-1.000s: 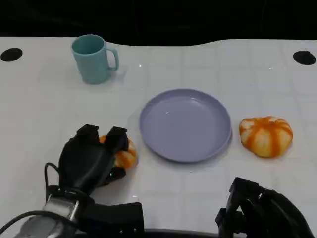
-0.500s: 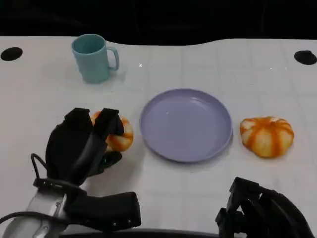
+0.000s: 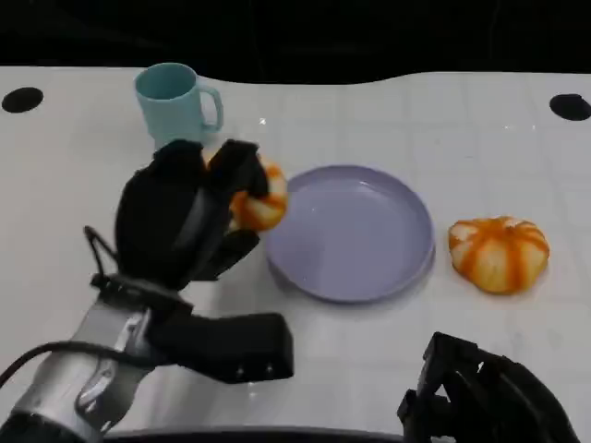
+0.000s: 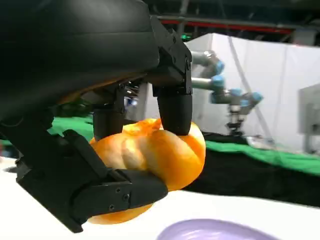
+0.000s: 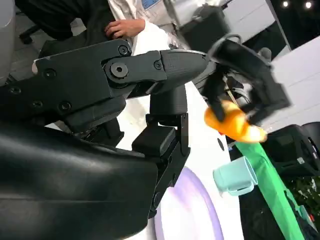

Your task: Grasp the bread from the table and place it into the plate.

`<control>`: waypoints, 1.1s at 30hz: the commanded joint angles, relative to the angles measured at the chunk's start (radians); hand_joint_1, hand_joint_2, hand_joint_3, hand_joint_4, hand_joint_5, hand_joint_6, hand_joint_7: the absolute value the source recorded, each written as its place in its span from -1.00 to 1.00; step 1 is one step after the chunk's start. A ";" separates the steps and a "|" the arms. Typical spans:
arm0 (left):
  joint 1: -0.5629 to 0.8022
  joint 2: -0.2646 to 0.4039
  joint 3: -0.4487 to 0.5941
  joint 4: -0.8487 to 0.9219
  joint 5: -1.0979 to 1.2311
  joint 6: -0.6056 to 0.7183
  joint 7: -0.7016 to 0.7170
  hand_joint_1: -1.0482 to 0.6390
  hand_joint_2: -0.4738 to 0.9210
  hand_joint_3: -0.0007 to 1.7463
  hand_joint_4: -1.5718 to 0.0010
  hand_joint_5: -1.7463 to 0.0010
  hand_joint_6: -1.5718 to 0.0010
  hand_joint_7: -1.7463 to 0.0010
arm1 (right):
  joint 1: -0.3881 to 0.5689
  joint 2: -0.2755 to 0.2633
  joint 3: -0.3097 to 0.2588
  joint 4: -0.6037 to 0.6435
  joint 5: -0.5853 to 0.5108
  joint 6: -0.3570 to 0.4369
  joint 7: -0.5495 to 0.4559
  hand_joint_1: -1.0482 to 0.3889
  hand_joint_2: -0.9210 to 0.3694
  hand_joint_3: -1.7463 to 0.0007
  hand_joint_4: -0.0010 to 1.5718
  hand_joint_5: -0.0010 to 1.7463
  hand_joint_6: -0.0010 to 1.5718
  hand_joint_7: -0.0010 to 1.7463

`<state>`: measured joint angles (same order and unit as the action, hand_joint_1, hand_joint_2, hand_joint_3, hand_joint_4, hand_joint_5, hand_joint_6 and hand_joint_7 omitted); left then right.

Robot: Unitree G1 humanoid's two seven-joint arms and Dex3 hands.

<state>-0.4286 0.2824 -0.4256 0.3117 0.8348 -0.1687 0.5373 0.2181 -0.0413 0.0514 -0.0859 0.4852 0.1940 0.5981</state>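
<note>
On the far left, beyond the left robot hand [image 3: 189, 221], stands a teal mug [image 3: 175, 103] on the white worktop [image 3: 83, 185]. That robot hand grips a piece of orange bread [image 3: 259, 198] between its fingers; a second ago the bread was still low on the worktop, nearer the robot, and it has since been lifted and carried forward and to the right, so it now hangs just off the left rim of the purple plate [image 3: 355, 231]. My judgement is that the grasp is done and only a short carry over the plate and a release remain. To the right of the plate, well apart from the left robot hand, lies a second orange bread [image 3: 499, 252]. The right robot hand [image 3: 480, 397] hangs still at the near right, holding nothing; whether its fingers are spread or curled I cannot tell. No brand, label or writing can be read anywhere.
</note>
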 commanded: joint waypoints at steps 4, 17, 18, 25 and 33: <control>-0.109 -0.069 -0.014 0.118 -0.037 -0.061 -0.052 0.18 0.00 0.58 -0.18 -1.00 0.07 -1.00 | 0.012 -0.002 -0.001 -0.007 0.012 0.000 0.000 -0.51 -1.00 0.73 0.08 0.85 -0.07 0.58; -0.266 -0.199 -0.061 0.396 -0.060 -0.111 -0.092 0.10 0.18 0.40 -0.21 -1.00 0.04 -1.00 | 0.018 -0.005 0.004 -0.008 0.012 -0.004 0.004 -0.53 -1.00 0.74 0.08 0.85 -0.07 0.58; -0.276 -0.204 -0.063 0.417 -0.064 -0.116 -0.092 0.08 0.21 0.39 -0.20 -1.00 0.04 -1.00 | 0.018 -0.005 0.005 -0.009 0.011 -0.003 0.004 -0.53 -1.00 0.74 0.08 0.85 -0.07 0.58; -0.333 -0.231 -0.063 0.516 -0.124 -0.101 -0.263 0.01 0.60 -0.21 0.05 -0.91 -0.06 -0.02 | 0.019 -0.001 0.013 -0.003 0.005 -0.015 0.008 -0.53 -1.00 0.74 0.09 0.83 -0.06 0.57; -0.347 -0.213 -0.094 0.488 -0.117 -0.047 -0.421 -0.19 1.00 -0.90 0.50 0.07 0.41 0.98 | 0.015 -0.001 0.012 0.008 0.002 -0.027 0.016 -0.53 -1.00 0.73 0.09 0.83 -0.05 0.57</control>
<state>-0.7443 0.0507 -0.5091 0.8156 0.7139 -0.2266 0.1534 0.2307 -0.0382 0.0685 -0.0858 0.4862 0.1862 0.6045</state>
